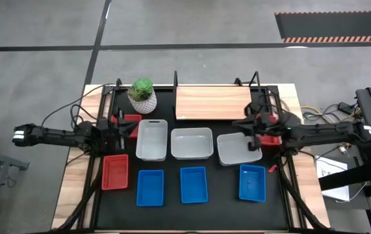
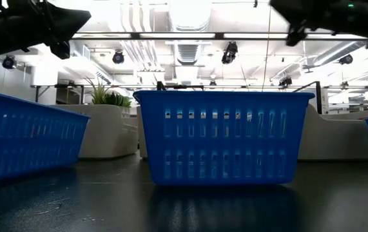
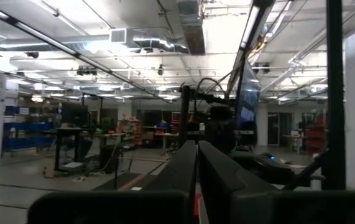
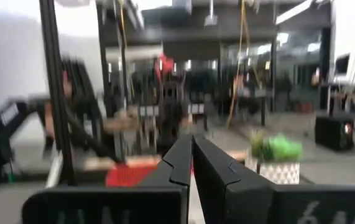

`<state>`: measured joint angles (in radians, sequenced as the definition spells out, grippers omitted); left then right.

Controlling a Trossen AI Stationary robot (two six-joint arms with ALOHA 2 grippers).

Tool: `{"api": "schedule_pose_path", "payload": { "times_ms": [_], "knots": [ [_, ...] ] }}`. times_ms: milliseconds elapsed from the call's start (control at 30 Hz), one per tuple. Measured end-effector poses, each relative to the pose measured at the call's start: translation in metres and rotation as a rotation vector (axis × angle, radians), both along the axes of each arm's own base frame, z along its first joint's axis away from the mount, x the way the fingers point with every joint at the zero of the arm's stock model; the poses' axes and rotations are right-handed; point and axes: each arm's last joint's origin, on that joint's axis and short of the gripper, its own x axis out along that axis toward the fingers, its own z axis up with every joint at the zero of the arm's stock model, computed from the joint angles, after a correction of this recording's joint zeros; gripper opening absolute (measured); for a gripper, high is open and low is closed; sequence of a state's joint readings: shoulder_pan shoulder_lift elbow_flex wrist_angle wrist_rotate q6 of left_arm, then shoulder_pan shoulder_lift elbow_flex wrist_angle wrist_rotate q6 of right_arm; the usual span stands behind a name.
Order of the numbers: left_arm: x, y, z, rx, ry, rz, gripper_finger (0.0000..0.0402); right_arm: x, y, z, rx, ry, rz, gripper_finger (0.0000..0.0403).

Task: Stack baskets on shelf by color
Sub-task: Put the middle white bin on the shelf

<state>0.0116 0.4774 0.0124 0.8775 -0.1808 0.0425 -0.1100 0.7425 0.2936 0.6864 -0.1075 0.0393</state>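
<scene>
The shelf (image 1: 214, 103) is bare, so no stacking is done; the white-grey, blue and red baskets (image 1: 192, 143) all sit on the desk (image 1: 191, 211); left gripper (image 1: 130, 128) and right gripper (image 1: 242, 125) hover shut and empty.

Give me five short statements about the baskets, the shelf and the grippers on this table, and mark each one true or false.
1. The light-brown wooden shelf board carries no basket. True.
2. Three blue plastic baskets sit in the row nearest the table's front edge. True.
3. The green plant in the white ribbed pot stands on the shelf. False: it stands on the black tabletop, left of the shelf.
4. The three white-grey baskets are nested together. False: they sit side by side.
5. The left gripper and right gripper are both shut and empty. True.
</scene>
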Motion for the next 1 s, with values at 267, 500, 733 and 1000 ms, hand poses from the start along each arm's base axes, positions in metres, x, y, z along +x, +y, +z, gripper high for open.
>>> {"api": "schedule_pose_path", "payload": {
  "times_ms": [267,500,733,1000],
  "knots": [
    [-0.002,0.001,0.004,0.083,-0.02,0.058,0.0001,0.053,0.011,0.016,-0.066,0.157,0.063,0.0009],
    [-0.002,0.001,0.003,0.078,-0.02,0.076,0.0001,0.092,0.019,0.022,-0.099,0.39,0.107,0.0009],
    [-0.002,0.001,0.003,0.076,-0.014,0.076,0.0001,0.114,0.021,0.023,-0.119,0.69,0.137,0.0009],
    [-0.002,0.001,0.003,0.069,-0.014,0.073,0.0001,0.12,0.022,0.039,-0.243,0.989,0.215,0.0009]
  ]
}}
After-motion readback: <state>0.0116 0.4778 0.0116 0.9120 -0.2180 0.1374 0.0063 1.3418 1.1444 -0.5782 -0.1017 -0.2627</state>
